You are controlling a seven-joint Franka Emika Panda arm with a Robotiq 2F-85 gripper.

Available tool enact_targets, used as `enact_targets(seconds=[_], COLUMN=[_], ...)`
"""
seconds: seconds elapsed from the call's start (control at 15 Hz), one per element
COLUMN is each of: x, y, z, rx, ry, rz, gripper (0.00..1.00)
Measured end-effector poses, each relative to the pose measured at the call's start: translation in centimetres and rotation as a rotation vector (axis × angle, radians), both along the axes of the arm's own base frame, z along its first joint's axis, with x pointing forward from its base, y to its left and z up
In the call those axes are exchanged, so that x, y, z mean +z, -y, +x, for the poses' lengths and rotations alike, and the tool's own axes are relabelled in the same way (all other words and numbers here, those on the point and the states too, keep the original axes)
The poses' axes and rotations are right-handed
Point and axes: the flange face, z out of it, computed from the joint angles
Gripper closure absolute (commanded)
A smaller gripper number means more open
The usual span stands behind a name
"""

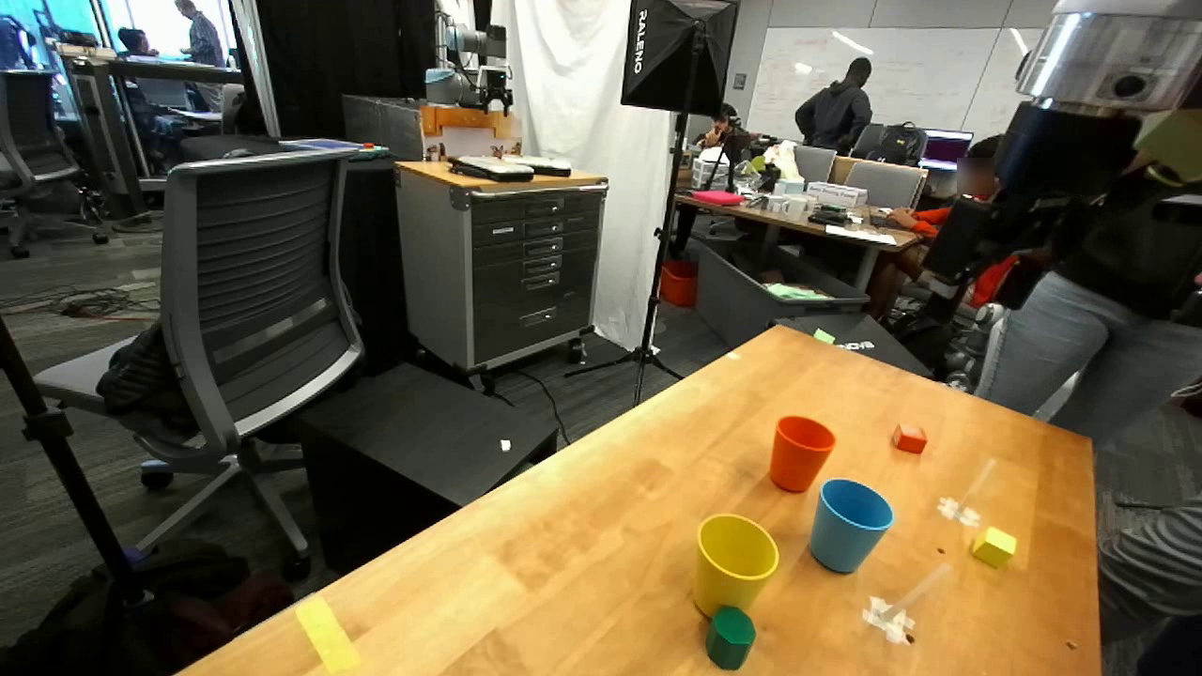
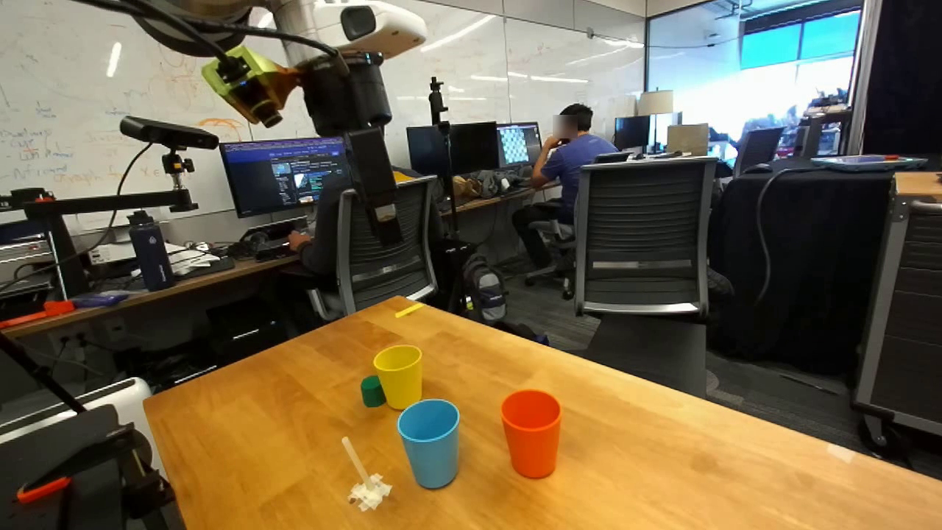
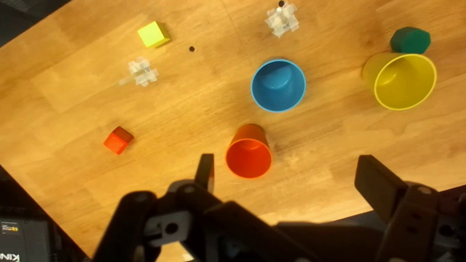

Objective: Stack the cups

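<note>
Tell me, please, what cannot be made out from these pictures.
Yellow cup: base partly hidden by the green prism in an exterior view; whether they touch is unclear.
Gripper: body cut off by the bottom edge in the wrist view.
Panda arm: cut off by the top edge in both exterior views.
Seated person's face: blurred out in an exterior view.
Whiteboard writing: too faint and small to read in an exterior view.
</note>
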Motion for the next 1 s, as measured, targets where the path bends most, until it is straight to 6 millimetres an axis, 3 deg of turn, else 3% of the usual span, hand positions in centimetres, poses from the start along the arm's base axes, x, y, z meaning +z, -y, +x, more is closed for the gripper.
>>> enact_targets(seconds=[1.0], x=[-3.9], y=[5.4], z=[8.3], rx=[-0.193], ry=[0.007], rz=[-0.058], gripper=[0.00])
